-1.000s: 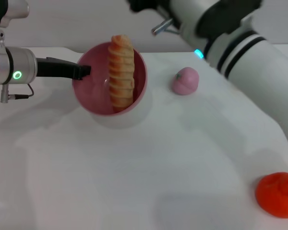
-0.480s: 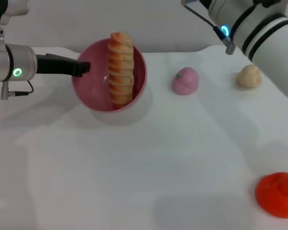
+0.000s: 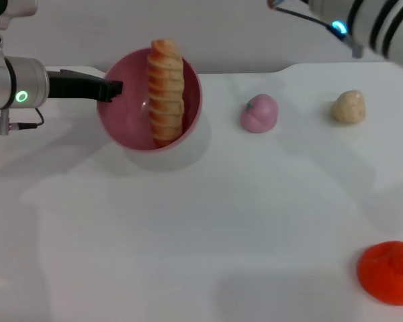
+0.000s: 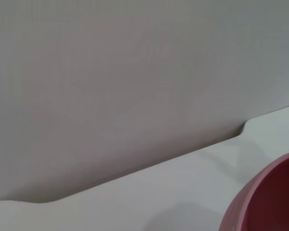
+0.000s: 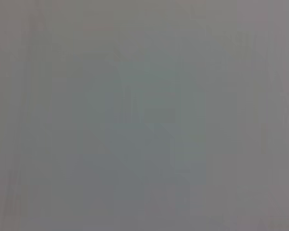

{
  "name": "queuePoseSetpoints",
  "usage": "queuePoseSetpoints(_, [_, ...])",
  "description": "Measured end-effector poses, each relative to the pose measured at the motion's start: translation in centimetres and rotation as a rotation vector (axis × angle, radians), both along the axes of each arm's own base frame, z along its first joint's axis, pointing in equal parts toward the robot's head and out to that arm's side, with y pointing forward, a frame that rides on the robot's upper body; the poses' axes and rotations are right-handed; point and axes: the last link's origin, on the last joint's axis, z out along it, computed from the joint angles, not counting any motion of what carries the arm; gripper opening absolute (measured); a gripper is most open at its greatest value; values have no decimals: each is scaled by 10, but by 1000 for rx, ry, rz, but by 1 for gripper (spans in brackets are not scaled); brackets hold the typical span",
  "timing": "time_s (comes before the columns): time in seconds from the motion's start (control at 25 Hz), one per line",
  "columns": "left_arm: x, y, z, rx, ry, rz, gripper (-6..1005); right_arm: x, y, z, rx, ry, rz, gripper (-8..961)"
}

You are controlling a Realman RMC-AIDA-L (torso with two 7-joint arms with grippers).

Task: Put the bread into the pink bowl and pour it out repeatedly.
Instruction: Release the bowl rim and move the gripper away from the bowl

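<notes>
At the far left of the head view the left arm reaches in level from the edge, its wrist cuff showing a green light, and its black left pincer (image 3: 111, 88) is pinched on the near-left rim of the pink bowl (image 3: 124, 117). The bowl is held roughly upright, its mouth turned toward the camera, well clear of the white counter (image 3: 188, 228). The left wrist view shows only a curve of the bowl's pink wall (image 4: 267, 197) over the counter's rear edge.

Inside the bowl sits the bread (image 3: 165, 90), leaning toward the far side. Its long axis runs from the bowl's near inner wall up to the far rim, and its upper end pokes just past that rim. The ridged orange-and-cream striped side faces the camera.

Right of the bowl, apart from it, lies a small pink peach-like toy (image 3: 259, 113), then a beige rounded lump (image 3: 348, 106). A flat orange-red round thing (image 3: 390, 272) rests at the near right corner.

The right arm is raised at the upper right, well above the counter; its pincer's state cannot be told.
</notes>
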Motion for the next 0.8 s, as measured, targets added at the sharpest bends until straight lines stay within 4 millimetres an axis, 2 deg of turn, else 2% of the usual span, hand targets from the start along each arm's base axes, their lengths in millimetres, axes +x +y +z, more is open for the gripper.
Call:
queuePoseSetpoints(0.24, [-2,1,3,10,2,6,50,7,2,11,-94,-103,-59,429])
queuePoseSetpoints(0.44, [-2,1,3,13,3,6,50,16,-5,10,-238,-235,-109,429])
queuePoseSetpoints(0.6, [-2,1,3,13,3,5,50,33,-6,15,-304,-333,-186,429])
queuePoseSetpoints(0.8, [-1,2,3,13,3,3,50,61,1,30,-249,-447,-334,429])
